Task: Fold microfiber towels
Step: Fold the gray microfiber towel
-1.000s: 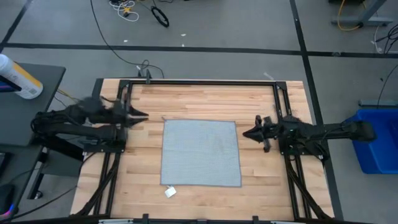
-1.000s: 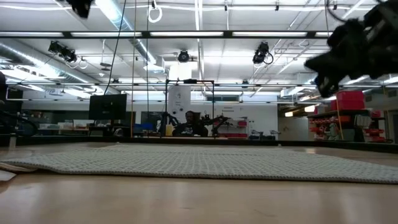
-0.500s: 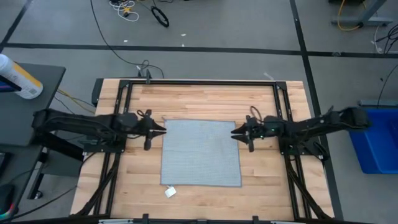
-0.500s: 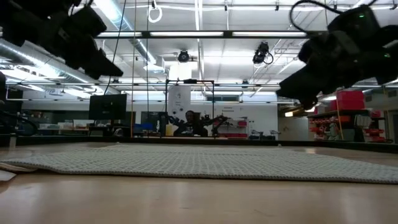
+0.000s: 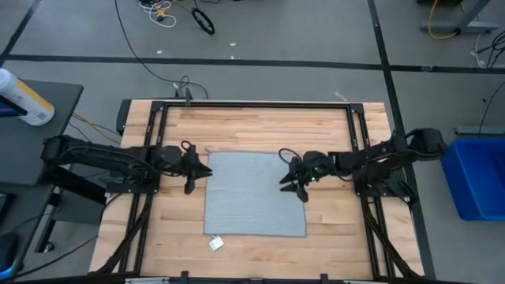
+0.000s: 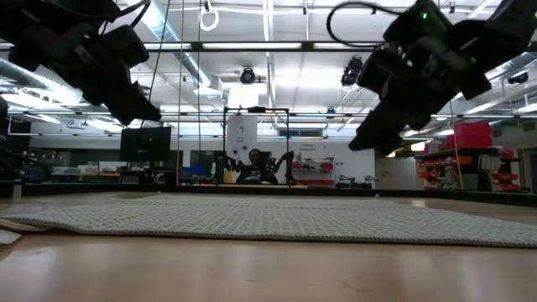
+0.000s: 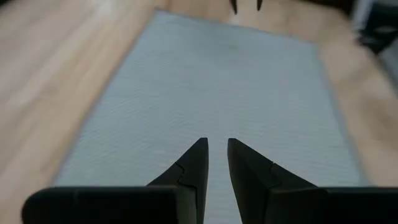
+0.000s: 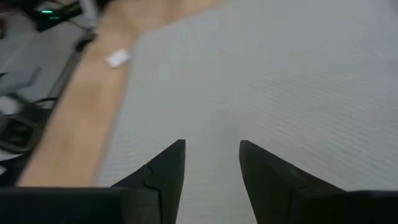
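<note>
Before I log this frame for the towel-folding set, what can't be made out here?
- Towel corner tag: too small in the high view, blurred in the right wrist view; no print readable.
- Towel's far edge: foreshortened in the low view.
- Left hand height above the towel: not clear in any view.
- Right hand: the same.

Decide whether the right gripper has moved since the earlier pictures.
Yes. The right gripper has moved leftward in the high view, from beside the towel to above its right part.
</note>
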